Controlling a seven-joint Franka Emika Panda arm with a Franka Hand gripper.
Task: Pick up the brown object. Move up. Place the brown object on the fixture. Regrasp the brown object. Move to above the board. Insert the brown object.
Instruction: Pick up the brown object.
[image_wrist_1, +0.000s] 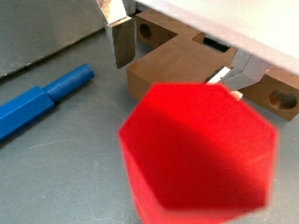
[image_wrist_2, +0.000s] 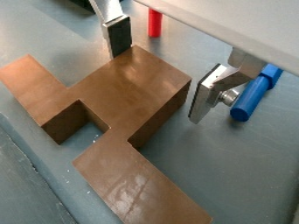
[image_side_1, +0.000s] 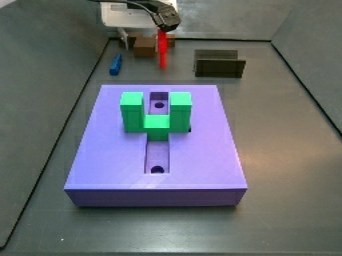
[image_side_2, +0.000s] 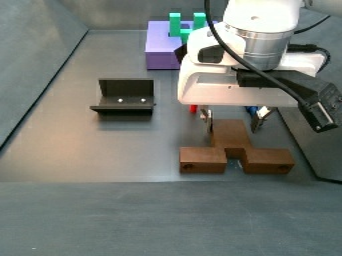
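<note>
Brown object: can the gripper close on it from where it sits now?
Probably yes. The gripper is open and low over the brown object, one finger on each side of its middle stem. The red peg and blue peg stand clear of the jaws.

Glossy white arm (image_side_2: 262, 22), rounded cylindrical wrist section sitting above the pincer (image_side_2: 231, 117). Wide white hand block right over the fingers, with a dark band running around the wrist just above it. Thick black cables looping off the side of the wrist toward a black box-shaped module (image_side_2: 325, 108). Fingers (image_wrist_2: 117, 33) are flat silver metal plates with dark pads on the inner faces, one showing a round silver bolt (image_wrist_2: 230, 94) in a wrist view. Pale grey underside of the hand visible above the fingers in both wrist views.
</note>
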